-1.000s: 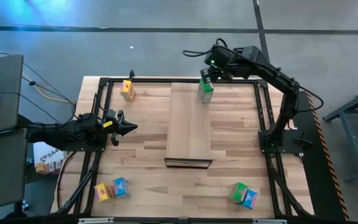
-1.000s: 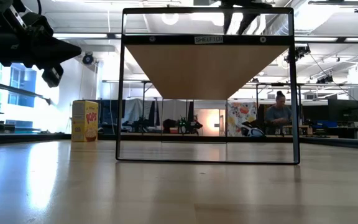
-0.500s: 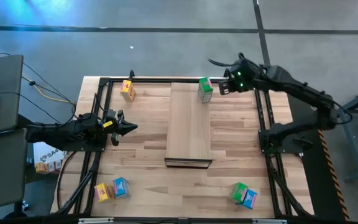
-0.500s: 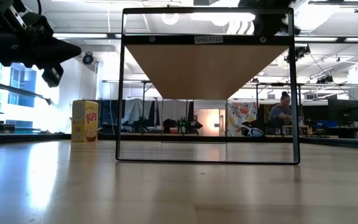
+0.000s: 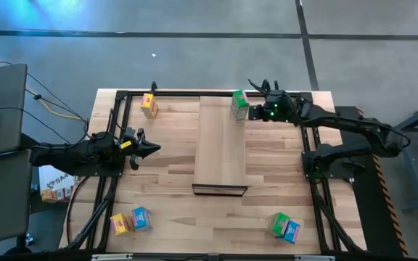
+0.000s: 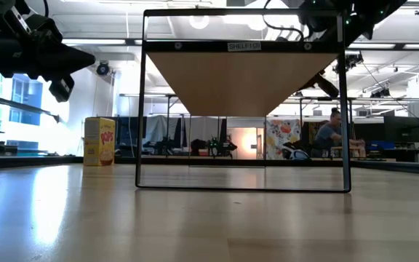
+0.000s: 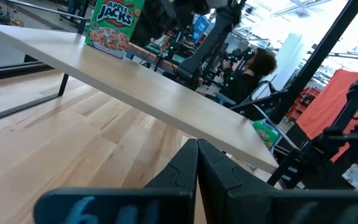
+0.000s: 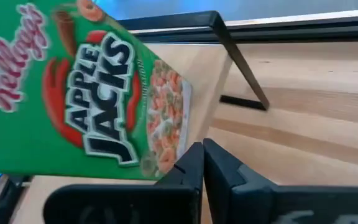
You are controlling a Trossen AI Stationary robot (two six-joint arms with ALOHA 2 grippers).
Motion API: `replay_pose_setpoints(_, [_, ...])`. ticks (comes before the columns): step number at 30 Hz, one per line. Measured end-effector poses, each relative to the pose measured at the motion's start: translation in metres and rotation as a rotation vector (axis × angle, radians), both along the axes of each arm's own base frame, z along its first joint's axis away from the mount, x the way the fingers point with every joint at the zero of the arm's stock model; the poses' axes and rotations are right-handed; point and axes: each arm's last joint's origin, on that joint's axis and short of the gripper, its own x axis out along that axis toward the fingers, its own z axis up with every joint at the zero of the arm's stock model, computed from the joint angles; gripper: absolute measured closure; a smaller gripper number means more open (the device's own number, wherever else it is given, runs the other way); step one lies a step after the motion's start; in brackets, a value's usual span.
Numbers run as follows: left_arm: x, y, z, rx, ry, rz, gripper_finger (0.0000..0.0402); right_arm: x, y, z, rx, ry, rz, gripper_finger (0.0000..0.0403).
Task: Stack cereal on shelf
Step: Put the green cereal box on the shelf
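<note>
One green Apple Jacks box [image 5: 239,104] stands on the shelf [image 5: 221,148]; five boxes wait on the bench [image 5: 165,174]. The right tool [image 5: 256,111], clenched and empty, sits beside it; the left tool [image 5: 153,147] idles, clenched.

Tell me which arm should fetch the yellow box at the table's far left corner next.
Left. The left gripper waits shut on the same side as the yellow box. The right gripper is shut beside the green box on the shelf, which lies between it and that corner.
</note>
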Motion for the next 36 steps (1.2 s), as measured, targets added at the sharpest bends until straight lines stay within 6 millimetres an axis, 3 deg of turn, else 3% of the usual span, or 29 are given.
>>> replay_pose_setpoints(28, [0.000,0.000,0.000,0.000,0.000,0.000,0.0401,0.005,0.006,-0.001,-0.102,-0.011,0.309,0.0403])
replay_pose_setpoints(36, [0.000,0.000,0.000,0.000,0.000,0.000,0.0401,-0.015,0.013,0.010,-0.123,0.092,0.379,0.0403])
